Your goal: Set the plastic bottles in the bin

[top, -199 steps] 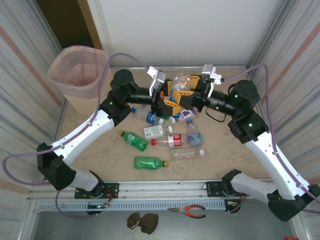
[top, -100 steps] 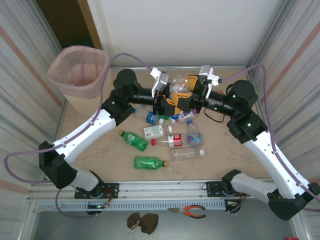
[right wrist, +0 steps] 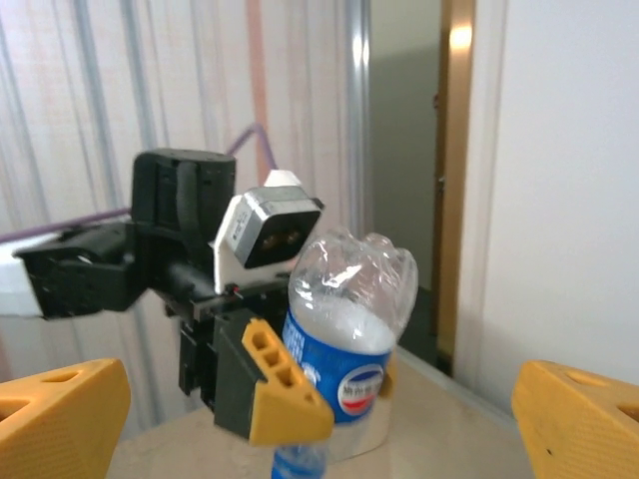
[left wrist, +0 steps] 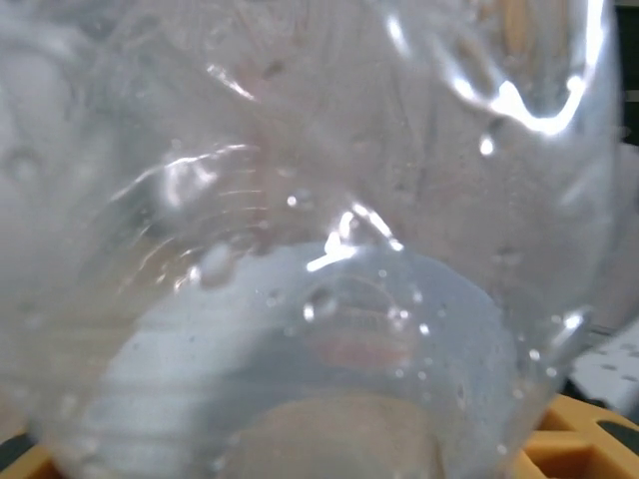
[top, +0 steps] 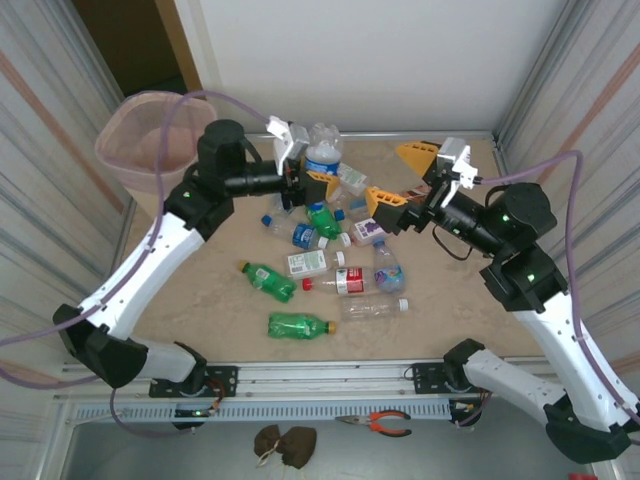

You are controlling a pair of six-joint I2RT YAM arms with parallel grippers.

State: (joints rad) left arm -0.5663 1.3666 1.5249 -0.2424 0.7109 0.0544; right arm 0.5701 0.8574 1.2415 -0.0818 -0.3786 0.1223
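The step in hand is the carrying of one bottle. The left gripper (top: 314, 180) pinches a clear bottle with a blue label (top: 322, 152) at the label and holds it above the pile; in the right wrist view its base points upward. The right gripper (top: 400, 177) stands at 3 o'clock of that bottle, its yellow fingers spread wide with nothing between them, so I judge that the bottle is now the business of the left arm alone.

The bin (top: 120, 150) stands at the far left corner, about 9 o'clock from the held bottle and well apart from it. Whether anything lies inside I cannot tell. The next move calls, in my judgement, for a swing of the left arm toward 9 o'clock, high enough to pass the tall rim. The fingers should part only when the bottle hangs over the mouth.

The other plastic bottles (top: 307, 263) lie on the surface (top: 200, 290) at 6 o'clock of the held one, first a tight cluster. Nearer the arms are two green bottles (top: 298, 325), a red-labelled bottle (top: 345, 282) and a clear one. Pliers (top: 375, 422) lie on the frame at the near edge, outside the task.

In the way I see mainly the purple cable (top: 200, 96) of the left arm, which arches over the side of the bin; it may brush the rim or the bottle
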